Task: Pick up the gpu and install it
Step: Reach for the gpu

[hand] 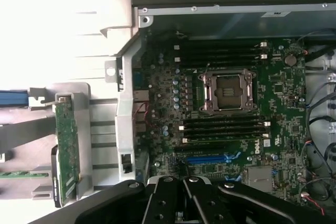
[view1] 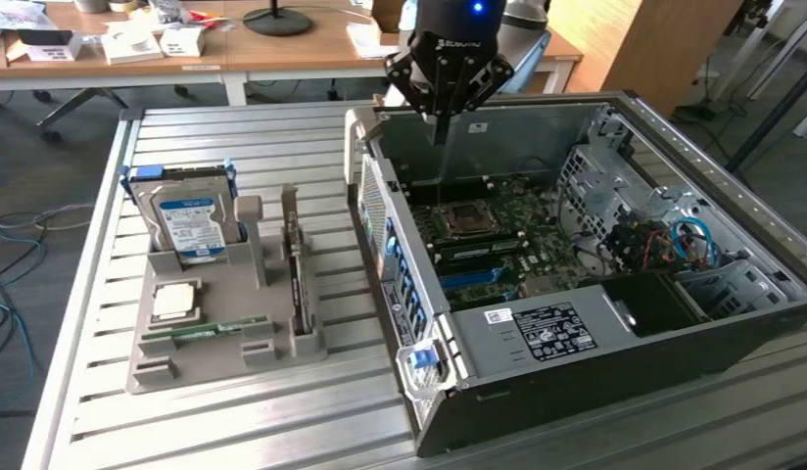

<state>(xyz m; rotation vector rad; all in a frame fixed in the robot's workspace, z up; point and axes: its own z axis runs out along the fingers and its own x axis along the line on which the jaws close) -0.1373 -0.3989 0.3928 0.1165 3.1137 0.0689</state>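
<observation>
Claw (view1: pixel 439 132) is pinched closed with nothing in it, hanging over the open PC case (view1: pixel 547 333), above the motherboard (view1: pixel 501 245). The gpu (view1: pixel 297 269) stands on edge in the grey holder (view1: pixel 162 367) on the counter (view1: pixel 247 416). It's between the hard drive (view1: pixel 192 220) and the case, on the exterior view's left.

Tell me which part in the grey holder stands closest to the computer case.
The gpu, the thin dark card standing on edge at the holder's side by the case. The hard drive, processor and memory stick sit farther toward the exterior view's left.
</observation>
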